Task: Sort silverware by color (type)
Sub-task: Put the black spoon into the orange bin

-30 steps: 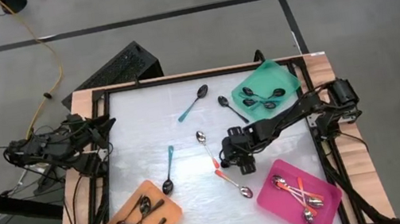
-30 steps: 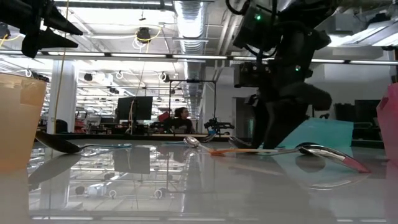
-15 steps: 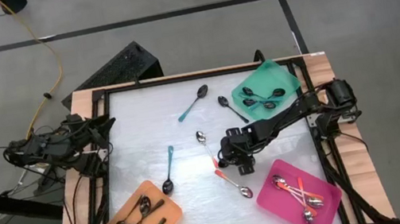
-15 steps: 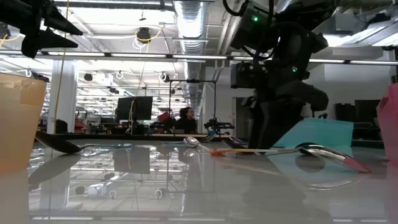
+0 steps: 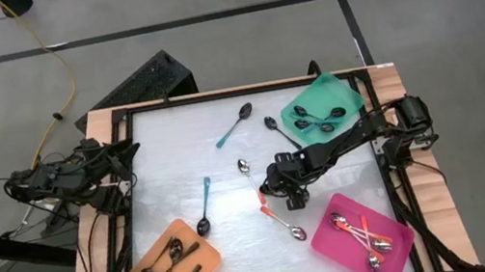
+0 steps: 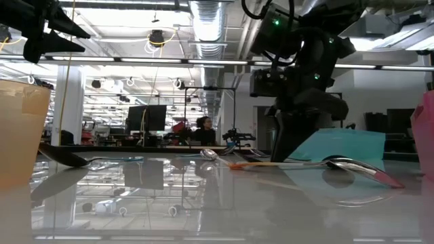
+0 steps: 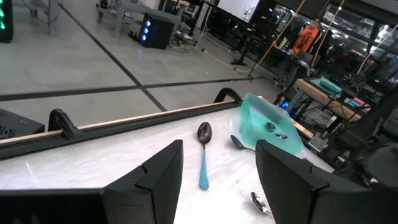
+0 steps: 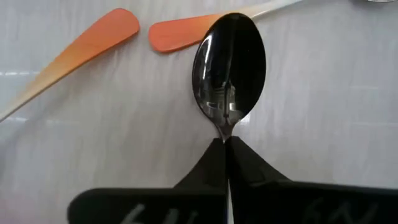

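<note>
My right gripper [image 5: 280,186] [image 8: 225,142] stands low over the middle of the white table, shut on a dark shiny spoon [image 8: 229,68]. The free ends of two orange-handled spoons [image 5: 249,180] [image 5: 284,223] lie just beyond that spoon's bowl. Two teal-handled spoons [image 5: 234,126] [image 5: 205,205] and a dark spoon [image 5: 276,132] lie loose on the table. In the high view the right gripper hides the spoon it holds. My left gripper [image 7: 217,180] waits open at the table's left edge [image 5: 119,158]. My right gripper pinches the spoon's thin neck [image 8: 225,132], just behind the bowl, between its two fingertips. The fingers lie along the spoon, and its handle is hidden between them. The bowl points away from the gripper, close over the table; whether it rests there I cannot tell.
A teal tray [image 5: 345,92] with dark spoons stands at the far right. A pink tray [image 5: 337,238] with orange-handled spoons sits near right, and an orange tray [image 5: 192,237] with dark spoons near left. A black frame [image 5: 122,116] rims the table.
My right gripper has drifted a little toward the table's left and far edge and has shut on the dark spoon's neck. The other spoons lie where they were.
</note>
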### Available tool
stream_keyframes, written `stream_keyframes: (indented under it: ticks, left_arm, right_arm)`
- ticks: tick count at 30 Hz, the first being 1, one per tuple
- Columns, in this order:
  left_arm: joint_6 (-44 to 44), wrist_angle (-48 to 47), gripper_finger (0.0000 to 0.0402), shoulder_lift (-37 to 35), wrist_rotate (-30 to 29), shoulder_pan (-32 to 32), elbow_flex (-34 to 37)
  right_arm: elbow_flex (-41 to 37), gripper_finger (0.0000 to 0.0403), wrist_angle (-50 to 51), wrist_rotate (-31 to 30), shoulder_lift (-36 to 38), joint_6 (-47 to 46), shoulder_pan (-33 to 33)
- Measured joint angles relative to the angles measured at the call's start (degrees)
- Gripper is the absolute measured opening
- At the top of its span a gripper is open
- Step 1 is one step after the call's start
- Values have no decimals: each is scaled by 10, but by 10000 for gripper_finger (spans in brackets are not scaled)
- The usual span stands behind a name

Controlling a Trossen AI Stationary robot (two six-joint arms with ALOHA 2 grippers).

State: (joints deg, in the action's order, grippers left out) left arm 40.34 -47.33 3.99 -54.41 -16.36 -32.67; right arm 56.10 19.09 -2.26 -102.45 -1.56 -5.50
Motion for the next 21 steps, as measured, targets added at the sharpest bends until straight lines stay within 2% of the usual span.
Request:
stream_keyframes:
  ticks: [9, 12, 18, 21]
  left_arm:
    - [0, 0, 184, 0, 0, 0, 0]
    - [0, -1, 184, 0, 0, 0, 0]
    - [0, -3, 184, 0, 0, 0, 0]
    - [0, -4, 184, 0, 0, 0, 0]
  right_arm:
    - [-1, 5, -24, -27, 2, -25, -5]
    - [13, 3, -26, -52, 2, -25, -9]
    - [48, 1, -32, -55, 3, -11, -12]
    - [59, 1, -69, -57, 4, -9, -11]
